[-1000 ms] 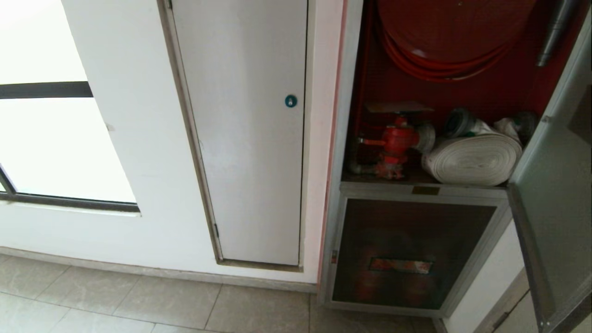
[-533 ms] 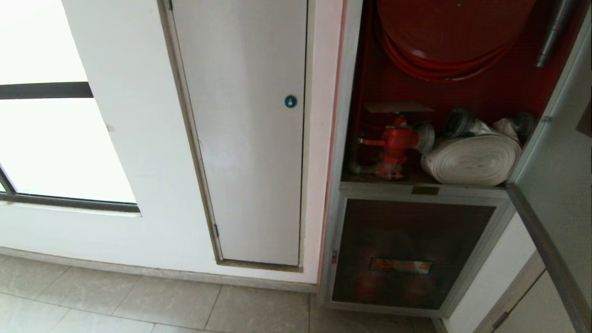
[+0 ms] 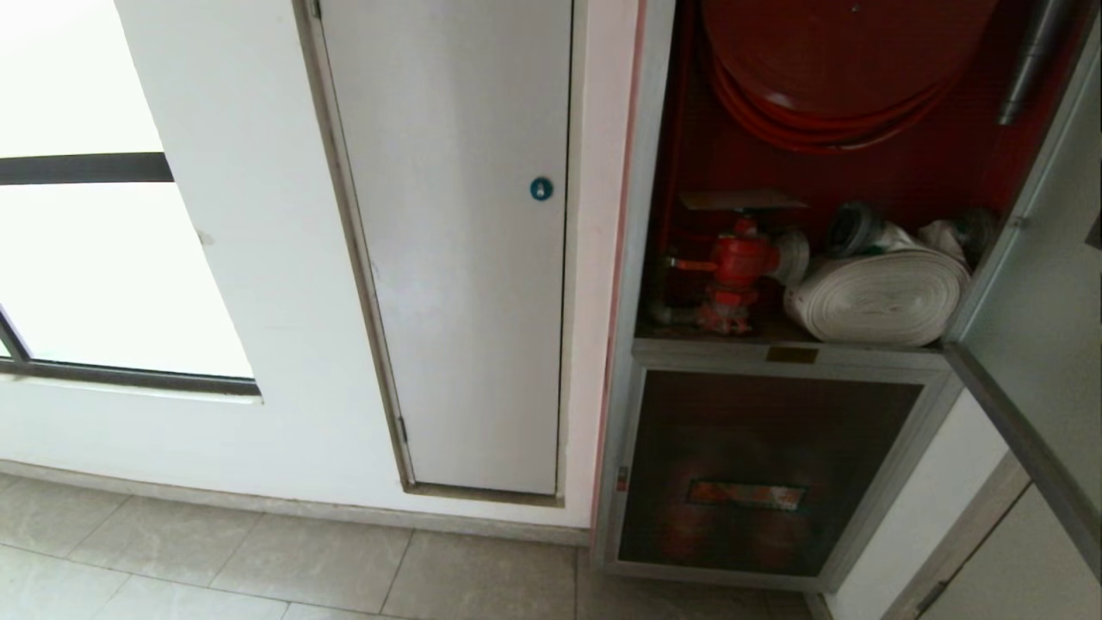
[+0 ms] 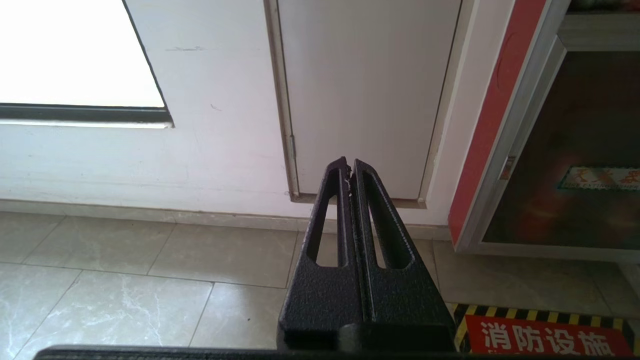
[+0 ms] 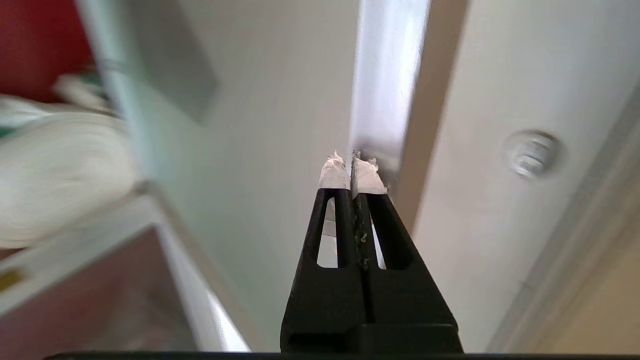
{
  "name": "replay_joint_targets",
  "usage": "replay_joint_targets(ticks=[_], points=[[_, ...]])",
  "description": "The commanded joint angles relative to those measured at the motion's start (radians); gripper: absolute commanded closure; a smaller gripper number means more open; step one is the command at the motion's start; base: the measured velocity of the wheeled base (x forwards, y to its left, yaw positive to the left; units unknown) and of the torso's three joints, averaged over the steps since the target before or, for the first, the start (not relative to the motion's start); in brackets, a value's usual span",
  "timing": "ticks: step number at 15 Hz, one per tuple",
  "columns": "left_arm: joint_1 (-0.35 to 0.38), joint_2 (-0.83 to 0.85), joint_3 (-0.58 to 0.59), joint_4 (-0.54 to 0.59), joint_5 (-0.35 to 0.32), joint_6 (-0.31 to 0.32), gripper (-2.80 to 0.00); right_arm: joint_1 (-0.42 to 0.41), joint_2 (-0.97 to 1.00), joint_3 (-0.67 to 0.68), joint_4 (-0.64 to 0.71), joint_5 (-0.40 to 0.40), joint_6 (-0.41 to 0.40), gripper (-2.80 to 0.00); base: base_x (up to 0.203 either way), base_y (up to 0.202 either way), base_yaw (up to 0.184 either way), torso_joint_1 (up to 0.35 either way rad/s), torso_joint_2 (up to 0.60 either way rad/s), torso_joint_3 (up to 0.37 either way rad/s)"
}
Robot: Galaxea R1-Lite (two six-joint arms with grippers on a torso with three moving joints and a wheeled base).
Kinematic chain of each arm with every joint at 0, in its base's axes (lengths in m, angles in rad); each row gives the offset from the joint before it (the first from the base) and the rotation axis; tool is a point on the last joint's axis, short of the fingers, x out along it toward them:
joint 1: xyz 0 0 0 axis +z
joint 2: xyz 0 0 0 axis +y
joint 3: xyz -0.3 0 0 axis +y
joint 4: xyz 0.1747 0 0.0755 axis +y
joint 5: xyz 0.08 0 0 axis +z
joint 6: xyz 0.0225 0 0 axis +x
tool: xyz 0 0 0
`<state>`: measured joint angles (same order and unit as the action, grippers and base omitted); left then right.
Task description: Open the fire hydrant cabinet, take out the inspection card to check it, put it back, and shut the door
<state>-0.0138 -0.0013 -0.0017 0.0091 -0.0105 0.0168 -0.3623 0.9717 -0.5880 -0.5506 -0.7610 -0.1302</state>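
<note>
The fire hydrant cabinet (image 3: 861, 172) stands open at the right of the scene, with the door (image 3: 1033, 344) swung out to the far right (its silver frame edge nearest). The right gripper (image 5: 351, 165) is clenched on nothing, close by the door's edge. The left gripper (image 4: 348, 170) is clenched too, well above the floor. The inspection card cannot be made out.

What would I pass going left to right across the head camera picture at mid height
Bright window → plain white door with its round blue lock → red valve → white rolled hose → open door of the fire hydrant cabinet.
</note>
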Motion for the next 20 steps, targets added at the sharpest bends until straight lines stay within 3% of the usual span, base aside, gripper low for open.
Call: replay_joint_targets(ticks=[1,6,9,13,16,20], points=[[0.0,0.001,0.0,0.0,0.0,0.0,0.0,-0.044,0.015,-0.01,0.003,-0.001,0.001,0.0,0.0,0.0,0.0,0.0,0.0,0.0],[0.0,0.001,0.0,0.0,0.0,0.0,0.0,-0.211,0.065,-0.013,0.005,0.071,0.003,0.0,0.0,0.0,0.0,0.0,0.0,0.0],[0.0,0.001,0.0,0.0,0.0,0.0,0.0,-0.338,0.108,-0.013,0.005,0.178,0.017,0.0,0.0,0.0,0.0,0.0,0.0,0.0],[0.0,0.0,0.0,0.0,0.0,0.0,0.0,-0.349,0.111,-0.01,0.004,0.222,0.032,0.0,0.0,0.0,0.0,0.0,0.0,0.0],[0.0,0.0,0.0,0.0,0.0,0.0,0.0,-0.339,0.102,0.008,0.003,0.306,0.027,0.0,0.0,0.0,0.0,0.0,0.0,0.0],[0.0,0.0,0.0,0.0,0.0,0.0,0.0,-0.312,0.108,0.039,0.004,0.491,0.027,0.0,0.0,0.0,0.0,0.0,0.0,0.0]])
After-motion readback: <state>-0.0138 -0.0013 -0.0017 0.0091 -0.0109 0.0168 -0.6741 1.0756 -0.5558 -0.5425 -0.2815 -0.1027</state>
